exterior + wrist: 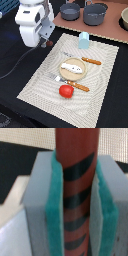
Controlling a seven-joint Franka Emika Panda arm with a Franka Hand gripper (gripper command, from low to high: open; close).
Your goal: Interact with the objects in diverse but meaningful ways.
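Note:
A reddish-brown sausage stick (75, 173) with dark stripes fills the wrist view, clamped between my teal finger pads (54, 208). My gripper (46, 42) is shut on it and hangs over the dark table just left of the far left corner of the striped placemat (35, 82) in the exterior view; only a small end of the sausage (49, 43) shows there. A red tomato (65, 91) lies on the mat's near part. A white oblong piece (72, 67) rests on a round wooden plate (73, 75). The small pale carton (84, 40) stands upright at the mat's far edge.
A wooden-handled fork (70, 84) lies between plate and tomato, and a knife (87, 60) lies beyond the plate. Two grey pots (70, 11) (95, 13) stand on the brown board at the back, with a bowl (124, 19) at the exterior view's right.

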